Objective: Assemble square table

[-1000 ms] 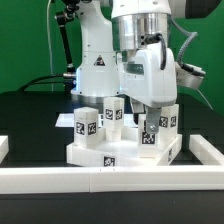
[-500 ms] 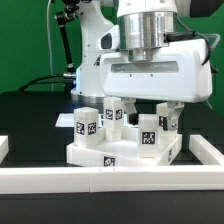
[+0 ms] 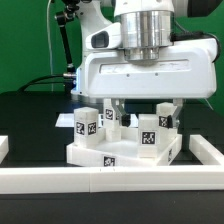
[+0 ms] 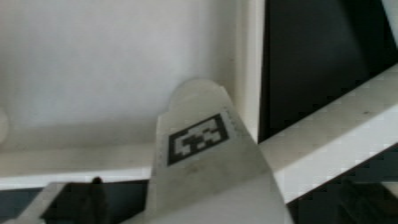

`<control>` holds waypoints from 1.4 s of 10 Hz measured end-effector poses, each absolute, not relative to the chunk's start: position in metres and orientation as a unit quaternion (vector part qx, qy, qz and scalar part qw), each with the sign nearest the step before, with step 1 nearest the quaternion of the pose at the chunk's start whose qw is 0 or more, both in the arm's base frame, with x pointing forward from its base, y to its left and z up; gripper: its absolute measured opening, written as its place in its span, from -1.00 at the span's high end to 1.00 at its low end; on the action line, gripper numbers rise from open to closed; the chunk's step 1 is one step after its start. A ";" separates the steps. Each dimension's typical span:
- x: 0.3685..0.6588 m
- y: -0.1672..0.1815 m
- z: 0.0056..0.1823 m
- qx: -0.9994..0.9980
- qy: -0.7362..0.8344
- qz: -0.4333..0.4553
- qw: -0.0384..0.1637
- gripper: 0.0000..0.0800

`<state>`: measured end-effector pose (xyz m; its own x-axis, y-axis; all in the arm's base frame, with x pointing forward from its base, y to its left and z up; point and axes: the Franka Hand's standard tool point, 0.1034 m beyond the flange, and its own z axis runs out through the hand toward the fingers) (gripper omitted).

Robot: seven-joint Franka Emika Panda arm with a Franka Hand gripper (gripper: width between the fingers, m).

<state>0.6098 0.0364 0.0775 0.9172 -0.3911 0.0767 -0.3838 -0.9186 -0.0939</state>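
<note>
The black worktop carries the square tabletop, which lies just behind the long white border bars at the front. Over that tabletop the wrist housing now sits broadside and fills the upper middle of the exterior view; a second ago it stood narrow and turned, so the hand has rotated about its own axis, which I judge to be a leg being screwed in or the grasp being reset for another turn.

Legs stand upright on the tabletop: one toward its exterior-view left edge, one near its middle, two more toward its right, none visibly shifted.

The gripper hangs directly above one of the right-hand legs, fingers seen only as dark tips at the wrist view's edge. They do not clamp the tagged leg but stand apart. The leg's foot and its joint with the tabletop are hidden
</note>
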 end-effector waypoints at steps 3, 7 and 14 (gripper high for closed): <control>0.610 0.035 0.077 -0.992 0.112 -0.051 0.029 -0.62; 0.610 0.034 0.077 -0.996 0.072 -0.053 0.021 -0.04; 0.610 0.033 0.077 -0.986 0.159 -0.051 0.026 0.28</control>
